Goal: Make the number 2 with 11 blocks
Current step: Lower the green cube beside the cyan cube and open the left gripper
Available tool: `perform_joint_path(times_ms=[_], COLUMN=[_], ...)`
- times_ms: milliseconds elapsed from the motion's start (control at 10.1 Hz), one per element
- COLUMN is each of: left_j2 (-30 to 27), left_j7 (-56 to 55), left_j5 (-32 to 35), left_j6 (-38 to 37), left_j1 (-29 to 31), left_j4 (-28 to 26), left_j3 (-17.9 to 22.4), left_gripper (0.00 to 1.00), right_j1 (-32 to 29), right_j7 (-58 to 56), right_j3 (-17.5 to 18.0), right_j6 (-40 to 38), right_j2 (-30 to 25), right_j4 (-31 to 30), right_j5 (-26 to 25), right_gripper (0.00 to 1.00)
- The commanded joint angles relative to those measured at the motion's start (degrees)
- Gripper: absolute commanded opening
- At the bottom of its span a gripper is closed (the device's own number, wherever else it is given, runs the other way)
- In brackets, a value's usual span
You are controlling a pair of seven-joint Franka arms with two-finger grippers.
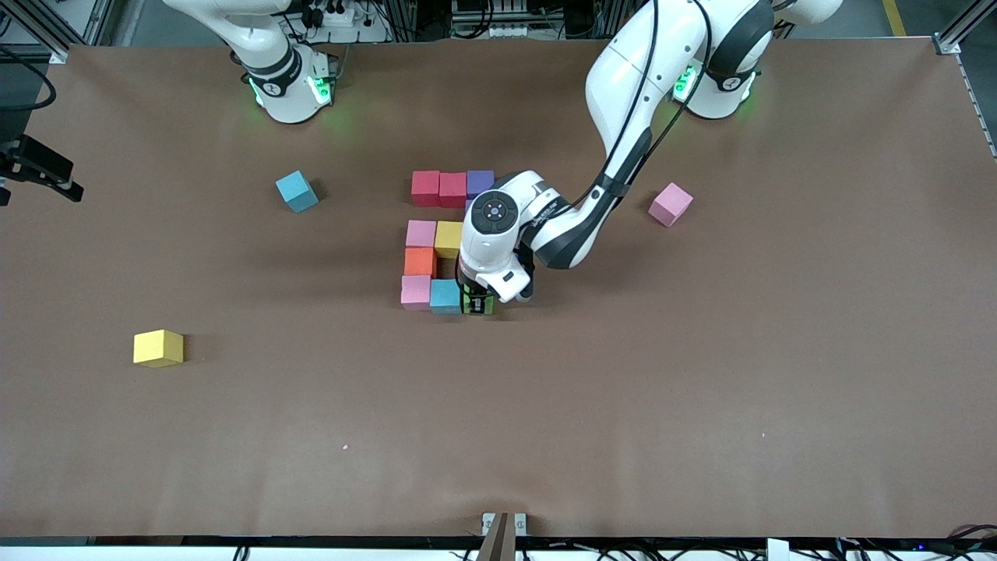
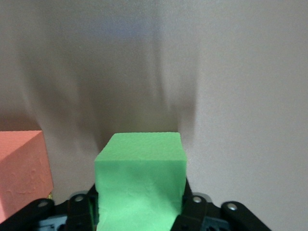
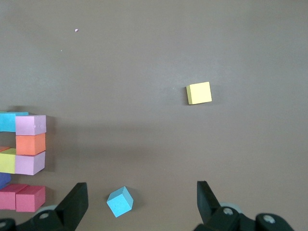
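The number 2 stands partly built mid-table: two red blocks (image 1: 438, 188) and a purple one (image 1: 480, 183) farthest from the front camera, then pink (image 1: 420, 233) and yellow (image 1: 449, 238), orange (image 1: 420, 262), and pink (image 1: 415, 292) beside light blue (image 1: 445, 296) nearest. My left gripper (image 1: 477, 302) is down at the table beside that light blue block, around a green block (image 2: 139, 163), which the front view mostly hides. An orange block (image 2: 21, 168) shows close by. My right gripper (image 3: 142, 202) waits high and open, over a loose light blue block (image 3: 120, 201).
Loose blocks lie apart from the figure: light blue (image 1: 297, 191) toward the right arm's end, yellow (image 1: 158, 347) nearer the front camera at that end, and pink (image 1: 671, 204) toward the left arm's end. The brown table (image 1: 623, 405) is bare elsewhere.
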Motion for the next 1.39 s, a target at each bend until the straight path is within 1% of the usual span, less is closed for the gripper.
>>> perform_joint_path(times_ms=[0,198,495,693,793,991,1090,1288], left_j2=[0.62,-0.87,-4.73,-7.28,-9.91,-13.25,-15.36,-21.85], left_j7=[-0.63,-0.54,-0.45,-0.45,-0.11,2.78,4.45,12.68], left_j5=[-1.13,-0.95,-1.21,-0.95,-0.95,-0.95,-0.95,-0.95], left_j6=[-0.45,-1.50,-8.17,-10.72,-12.82,-20.02,-22.49,-25.22], left_j1=[-0.92,-0.66,-0.04,1.71,2.41,7.05,10.04,15.75], left_j4=[0.98,0.98,0.89,0.89,-0.15,-0.69,-2.17,-8.57], left_j3=[0.90,0.98,0.98,0.90,0.98,0.81,0.63,0.54], left_gripper=[1.00,1.00,1.00,1.00,1.00,1.00,1.00,1.00], right_j1=[-0.17,-0.26,-0.26,-0.26,-0.26,-0.26,-0.26,-0.26], right_j7=[0.06,0.06,0.06,0.06,0.06,0.06,0.06,0.06], right_j3=[-0.04,-0.13,-0.13,-0.13,-0.13,-0.13,-0.13,-0.13], right_j6=[-0.87,-0.87,-0.78,-0.69,-0.78,-0.69,-0.61,-0.52], right_j2=[-0.26,-0.26,-0.26,-0.26,-0.26,-0.26,-0.18,-0.09], right_j4=[0.65,0.65,0.65,0.65,0.65,0.65,0.65,0.65], right_j5=[-0.42,-0.34,-0.34,-0.34,-0.42,-0.34,-0.34,-0.25], right_gripper=[1.00,1.00,1.00,1.00,1.00,1.00,1.00,1.00])
